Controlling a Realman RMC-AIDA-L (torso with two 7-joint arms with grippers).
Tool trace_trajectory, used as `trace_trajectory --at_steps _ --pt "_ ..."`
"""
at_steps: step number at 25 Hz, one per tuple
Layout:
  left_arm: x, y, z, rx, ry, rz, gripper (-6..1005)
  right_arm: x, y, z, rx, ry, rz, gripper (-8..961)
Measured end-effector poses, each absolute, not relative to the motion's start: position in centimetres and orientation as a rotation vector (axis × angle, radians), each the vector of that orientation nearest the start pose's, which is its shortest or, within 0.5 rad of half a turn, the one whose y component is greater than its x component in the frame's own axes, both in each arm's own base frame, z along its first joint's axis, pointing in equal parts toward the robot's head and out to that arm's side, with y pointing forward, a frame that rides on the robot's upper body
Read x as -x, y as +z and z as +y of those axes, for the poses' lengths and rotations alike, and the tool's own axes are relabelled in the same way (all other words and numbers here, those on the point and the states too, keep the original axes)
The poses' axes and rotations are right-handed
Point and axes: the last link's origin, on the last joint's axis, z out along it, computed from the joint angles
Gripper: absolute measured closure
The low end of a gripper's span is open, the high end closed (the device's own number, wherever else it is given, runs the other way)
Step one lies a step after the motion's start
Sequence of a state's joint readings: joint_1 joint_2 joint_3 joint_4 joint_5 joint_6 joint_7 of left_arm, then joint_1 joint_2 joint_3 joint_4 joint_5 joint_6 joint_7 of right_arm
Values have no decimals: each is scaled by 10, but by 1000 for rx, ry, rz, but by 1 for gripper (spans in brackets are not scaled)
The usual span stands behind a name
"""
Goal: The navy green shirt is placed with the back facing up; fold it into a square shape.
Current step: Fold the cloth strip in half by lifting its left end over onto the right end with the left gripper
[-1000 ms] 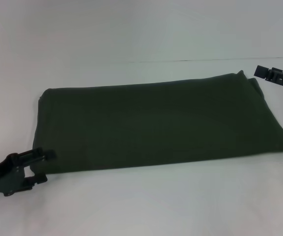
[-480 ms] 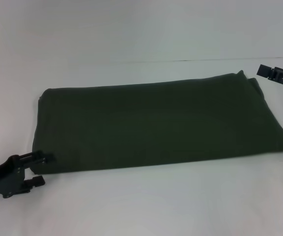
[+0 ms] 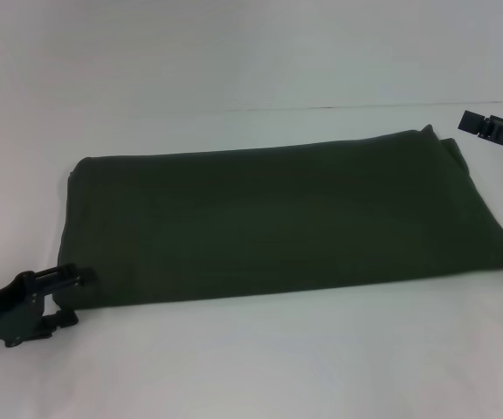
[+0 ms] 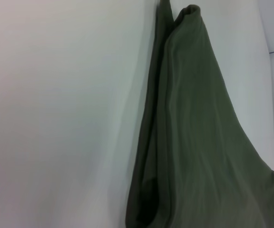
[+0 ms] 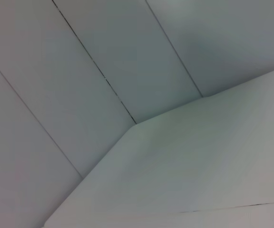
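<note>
In the head view the navy green shirt (image 3: 286, 218) lies across the middle of the frame on the white worktop (image 3: 260, 367), already a long, plain rectangle that is wider than it is deep, so one more fold should bring it to a square. The left hand (image 3: 64, 295) sits at the lower left of the frame, its two fingers spread and released, level with the shirt's near-left corner and just beside its edge, gripping no cloth. The right hand (image 3: 496, 133) shows only at the right edge, above the shirt's upper-right corner and apart from it; whether it is released or clenched cannot be told. In the left wrist view the shirt (image 4: 199, 142) fills the right half, its stacked layers showing along one folded edge. The right wrist view shows only bare worktop (image 5: 199, 166) and wall panels. To do this step well, each hand should likely catch every layer at its corner, lift together, and carry one short end evenly over to the other
</note>
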State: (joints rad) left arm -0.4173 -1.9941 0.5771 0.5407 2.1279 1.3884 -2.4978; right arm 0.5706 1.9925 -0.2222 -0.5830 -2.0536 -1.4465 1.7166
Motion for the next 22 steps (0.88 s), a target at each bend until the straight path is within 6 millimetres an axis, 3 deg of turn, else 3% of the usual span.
trace_trajectory --at_steps 22 --pt "350 19 312 -2019 794 2569 112 -310 80 363 2111 960 1172 29"
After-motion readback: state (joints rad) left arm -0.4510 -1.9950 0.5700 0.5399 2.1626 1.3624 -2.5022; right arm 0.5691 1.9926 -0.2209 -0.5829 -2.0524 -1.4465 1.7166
